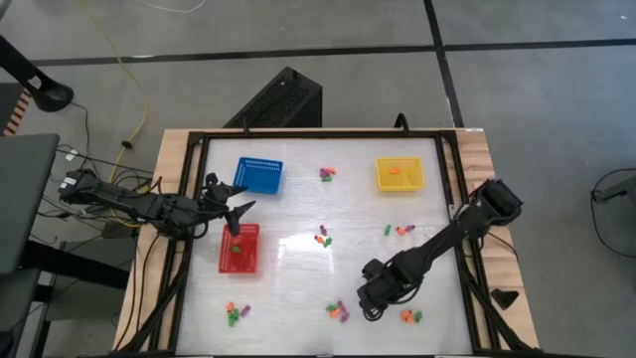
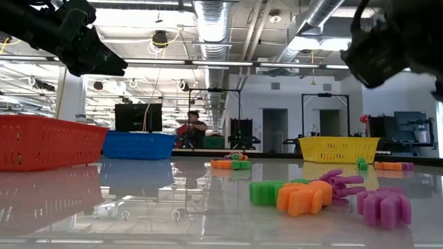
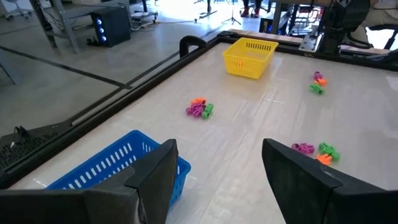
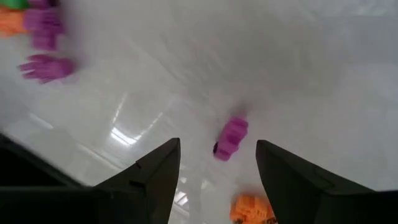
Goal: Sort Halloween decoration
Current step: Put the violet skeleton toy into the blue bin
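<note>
Small orange, green and purple trinkets lie in clusters on the white table (image 1: 298,268). One cluster (image 1: 338,311) lies just left of my right gripper (image 1: 370,306), another (image 1: 410,317) to its right. In the right wrist view my right gripper (image 4: 217,146) is open and low over the table, with a single purple trinket (image 4: 230,138) on the table between its fingers, apart from both, and an orange one (image 4: 252,208) nearer the wrist. My left gripper (image 1: 234,211) is open and hovers above the far end of the red basket (image 1: 238,249), which holds a green trinket (image 1: 237,249).
A blue basket (image 1: 258,176) stands far left. A yellow basket (image 1: 399,174) far right holds an orange piece. More trinket clusters lie near the far edge (image 1: 327,174), mid-table (image 1: 322,238), right of centre (image 1: 399,230) and near left (image 1: 237,314). A dark frame (image 1: 452,199) borders the table.
</note>
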{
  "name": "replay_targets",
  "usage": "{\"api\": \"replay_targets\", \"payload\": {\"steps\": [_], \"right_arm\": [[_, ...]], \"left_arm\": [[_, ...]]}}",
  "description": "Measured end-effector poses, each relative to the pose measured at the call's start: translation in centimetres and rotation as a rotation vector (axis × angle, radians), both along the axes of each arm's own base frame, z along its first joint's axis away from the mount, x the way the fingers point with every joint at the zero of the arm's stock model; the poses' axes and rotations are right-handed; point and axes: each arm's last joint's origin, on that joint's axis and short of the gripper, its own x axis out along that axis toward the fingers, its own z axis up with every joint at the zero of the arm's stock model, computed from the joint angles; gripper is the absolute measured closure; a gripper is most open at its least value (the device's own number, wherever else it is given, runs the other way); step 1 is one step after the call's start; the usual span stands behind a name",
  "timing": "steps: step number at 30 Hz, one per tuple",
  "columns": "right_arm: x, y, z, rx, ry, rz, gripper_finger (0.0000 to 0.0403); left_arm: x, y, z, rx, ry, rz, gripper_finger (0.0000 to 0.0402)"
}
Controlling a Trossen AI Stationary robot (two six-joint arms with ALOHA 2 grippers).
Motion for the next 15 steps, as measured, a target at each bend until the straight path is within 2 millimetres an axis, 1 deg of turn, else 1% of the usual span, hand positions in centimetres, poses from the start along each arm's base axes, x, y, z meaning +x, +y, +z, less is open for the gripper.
{"api": "replay_targets", "payload": {"steps": [5, 9, 12, 15], "right_arm": [[0.4, 0.2, -1.7, -0.015, 0.040, 0.029, 0.0159], [0.5, 0.3, -2.1, -0.003, 0.057, 0.057, 0.0161], [0.5, 0.2, -2.1, -0.003, 0.064, 0.056, 0.0181], [0.5, -0.1, -2.0, 0.012, 0.072, 0.065, 0.0218]], "left_arm": [[0.0, 0.0, 0.0, 0.000, 0.002, -0.002, 0.0175], [0.0, 0.0, 0.0, 0.000, 0.002, -0.002, 0.0175], [0.0, 0.0, 0.0, 0.000, 0.002, -0.002, 0.0175], [0.0, 0.0, 0.0, 0.000, 0.002, -0.002, 0.0175]]}}
